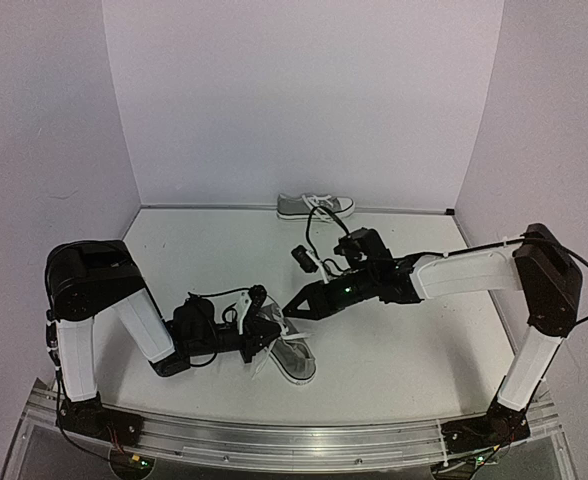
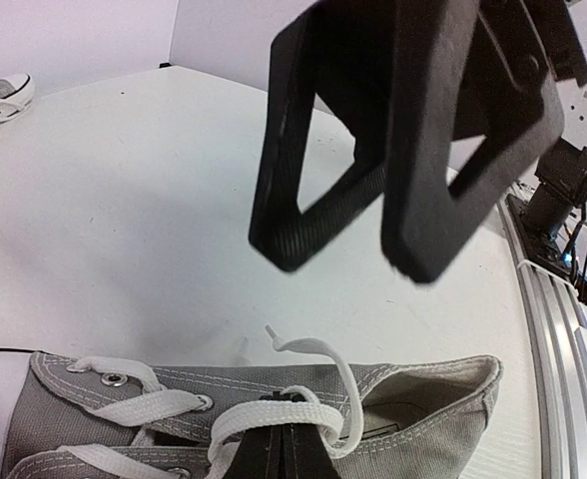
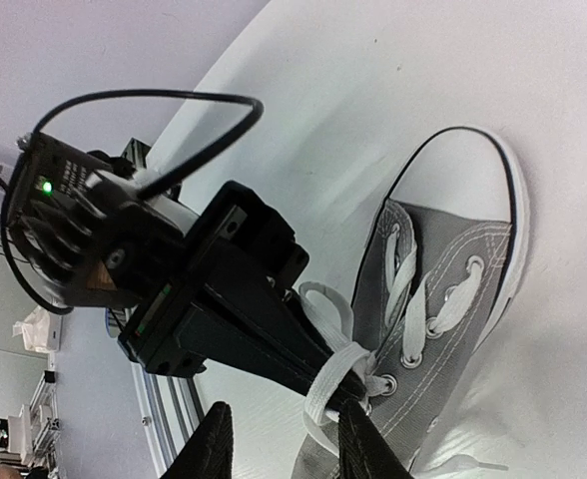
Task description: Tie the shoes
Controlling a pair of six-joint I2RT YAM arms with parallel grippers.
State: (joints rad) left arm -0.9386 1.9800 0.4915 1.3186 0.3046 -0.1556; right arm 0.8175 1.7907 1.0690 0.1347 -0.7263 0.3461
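Pinching the white lace (image 3: 328, 379) of the near shoe (image 3: 463, 259), the left gripper (image 2: 286, 444) looks clenched; right gripper (image 3: 289, 449) gapes, empty.

Bright, even, faintly lilac light, soft shadows, mild glare on the table (image 1: 404, 350), wide-angle bending at edges.
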